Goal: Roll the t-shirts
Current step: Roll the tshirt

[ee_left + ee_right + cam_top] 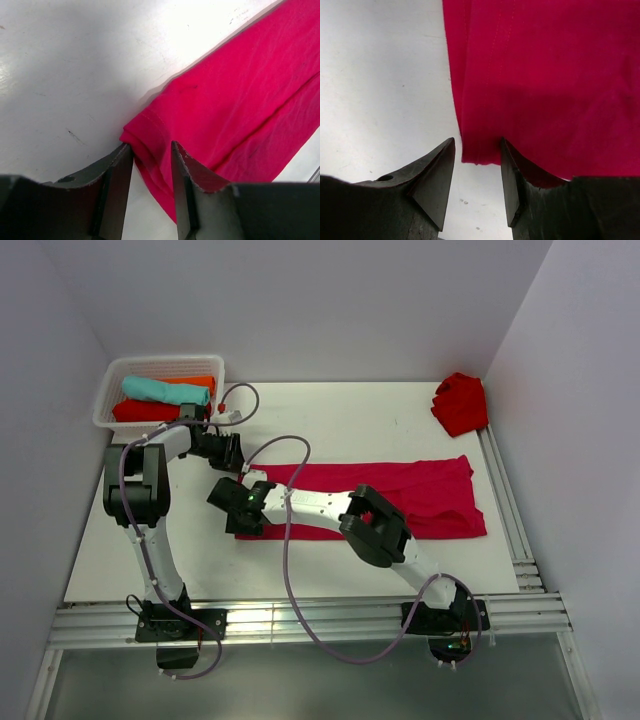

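The crimson t-shirt (430, 490) lies flat on the bench (340, 420), already folded lengthwise into a long strip. It runs from left of the middle almost to the right edge, roughly in line with the near edge. Both arms have gathered at its left, short end. The left fingers (117, 185) straddle the far corner of that end, standing half-parted with the doubled hem between them, and I see no sign that they are pinching it. The right fingers (435, 180) stand a little wider around the near corner, the cloth's edge in the gap and bare bench showing below it, so they hold nothing either. From where I stand this looks like the start of the roll proper, with the grip on the end being set up and no turn of cloth made yet. The next move, I would say, calls for both pairs to close on the hem at the same time, lift it only slightly and tip it over onto the strip. They would then need to walk it toward the right edge in step, or the roll will skew into a cone. In the far left corner a white basket (103, 405) holds a teal roll (165, 390), an orange roll (200, 383) and a red roll (140, 412). A scarlet t-shirt (460, 403) sits crumpled in the far right corner.
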Tool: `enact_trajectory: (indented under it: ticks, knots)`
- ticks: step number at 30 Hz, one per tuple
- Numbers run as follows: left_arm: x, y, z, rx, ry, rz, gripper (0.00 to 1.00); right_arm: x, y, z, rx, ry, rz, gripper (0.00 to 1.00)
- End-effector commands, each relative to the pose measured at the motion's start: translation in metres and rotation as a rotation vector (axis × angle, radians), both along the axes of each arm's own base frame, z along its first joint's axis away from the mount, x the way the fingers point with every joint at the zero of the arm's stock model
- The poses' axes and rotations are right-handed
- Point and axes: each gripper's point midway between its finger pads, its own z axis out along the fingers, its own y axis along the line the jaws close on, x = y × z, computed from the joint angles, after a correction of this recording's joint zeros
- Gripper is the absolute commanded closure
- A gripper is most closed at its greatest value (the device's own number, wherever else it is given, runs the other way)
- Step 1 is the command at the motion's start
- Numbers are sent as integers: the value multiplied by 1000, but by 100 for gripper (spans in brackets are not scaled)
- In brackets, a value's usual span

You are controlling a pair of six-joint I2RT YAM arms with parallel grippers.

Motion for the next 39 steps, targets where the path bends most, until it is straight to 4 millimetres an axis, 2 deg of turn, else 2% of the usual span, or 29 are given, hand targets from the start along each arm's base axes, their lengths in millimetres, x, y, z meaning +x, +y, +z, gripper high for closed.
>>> enact_trajectory:
  ticks: [1,7,8,9,12,14,18,27,39]
  knots:
    - [-3,0,-11,18,19,6,59,-1,6,8,-3,-10,6,51]
    - [-2,0,-11,31,15,16,68,-4,2,5,-30,-12,3,59]
    - [-3,1,-11,38,17,20,73,-3,1,5,-29,-11,0,62]
    - [-3,1,-11,41,16,21,75,-4,1,5,-30,-12,2,69]
    - [-3,1,-10,52,14,23,83,-4,0,6,-34,-17,10,79]
    - [-2,2,-8,57,11,27,89,-3,2,9,-31,-18,13,82]
    - [0,5,-1,76,-7,36,95,-2,4,12,-22,-24,18,89]
    - [8,6,17,131,-42,54,100,3,4,37,21,-60,22,91]
    - [15,-5,41,188,-78,60,100,10,-12,55,68,-87,-8,91]
